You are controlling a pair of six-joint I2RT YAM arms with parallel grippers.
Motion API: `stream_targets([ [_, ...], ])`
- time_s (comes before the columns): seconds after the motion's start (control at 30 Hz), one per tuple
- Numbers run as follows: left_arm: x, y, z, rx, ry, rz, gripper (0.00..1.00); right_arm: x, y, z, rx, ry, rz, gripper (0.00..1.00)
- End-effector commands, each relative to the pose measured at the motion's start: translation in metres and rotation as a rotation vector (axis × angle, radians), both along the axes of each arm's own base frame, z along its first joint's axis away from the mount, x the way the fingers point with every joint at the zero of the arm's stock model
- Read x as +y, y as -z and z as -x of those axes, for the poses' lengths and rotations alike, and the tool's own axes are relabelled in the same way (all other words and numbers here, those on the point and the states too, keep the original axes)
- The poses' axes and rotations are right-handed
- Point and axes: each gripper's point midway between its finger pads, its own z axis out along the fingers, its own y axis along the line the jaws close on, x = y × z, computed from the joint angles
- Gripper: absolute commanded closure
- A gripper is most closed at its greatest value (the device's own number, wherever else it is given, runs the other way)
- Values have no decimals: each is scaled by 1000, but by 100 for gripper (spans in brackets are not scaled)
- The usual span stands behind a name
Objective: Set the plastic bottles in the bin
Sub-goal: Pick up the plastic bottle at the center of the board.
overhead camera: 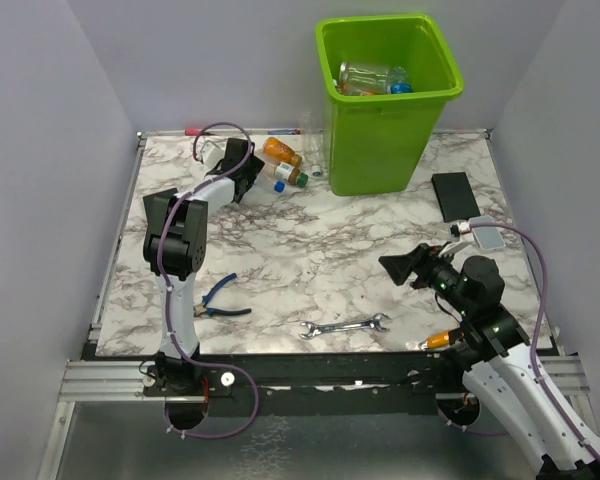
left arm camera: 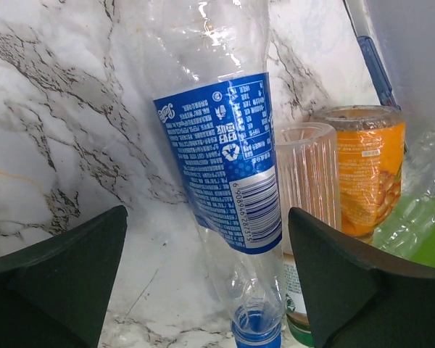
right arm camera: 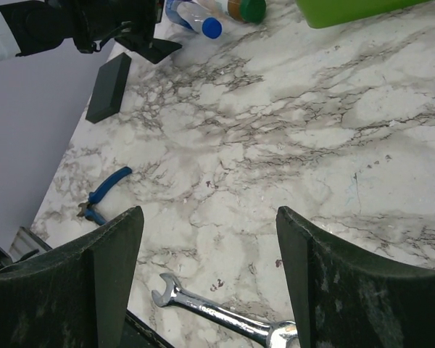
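Several plastic bottles [overhead camera: 282, 152] lie clustered on the far left of the marble table [overhead camera: 310, 250], just left of the lime-green bin [overhead camera: 380, 150], which holds more bottles inside. The left gripper [left arm camera: 206, 217] stands released, its jaws spread wide on either side of a clear blue-labelled bottle [left arm camera: 225, 145] without touching it. The right gripper [overhead camera: 392, 266] hangs over the near right of the table, jaws likewise apart and empty, a silver wrench [overhead camera: 345, 326] lying near it.

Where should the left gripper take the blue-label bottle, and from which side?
Grip the blue-label bottle across its labelled middle, from above, jaws straddling it. It lies flat and its neck tapers too thin to hold; a ribbed bottle sits close beside.
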Motion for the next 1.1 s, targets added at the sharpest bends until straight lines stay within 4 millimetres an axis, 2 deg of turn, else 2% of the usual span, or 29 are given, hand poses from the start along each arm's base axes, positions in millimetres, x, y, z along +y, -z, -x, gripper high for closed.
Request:
stream_targets([
  [0.0, 15, 11, 3, 52, -41, -55, 12, -8, 0, -1, -4, 34, 31, 22],
  [0.3, 18, 32, 28, 112, -25, -62, 45, -6, 3, -3, 6, 30, 37, 22],
  [0.43, 20, 31, 39, 113, -10, -60, 57, -5, 1, -1, 4, 17, 41, 23],
  [0.57, 16, 5, 56, 59, 15, -19, 65, -1, -2, 3, -2, -15, 31, 22],
  [0.73, -2, -41, 95, -52, 71, 144, 75, 26, -9, 15, -21, -184, -27, 22],
  [0.8, -15, -64, 116, -120, 97, 220, 77, 36, -13, 16, -27, -239, -51, 23],
  [0.9, -36, -92, 154, -199, 132, 293, 77, 44, -20, 8, -71, -225, -40, 23],
  [0.97, -52, -102, 181, -230, 146, 317, 77, 53, -26, 2, -108, -219, -20, 23],
  [1.07, -58, -110, 213, -275, 122, 357, 78, 85, -29, 0, -141, -244, 39, 23],
])
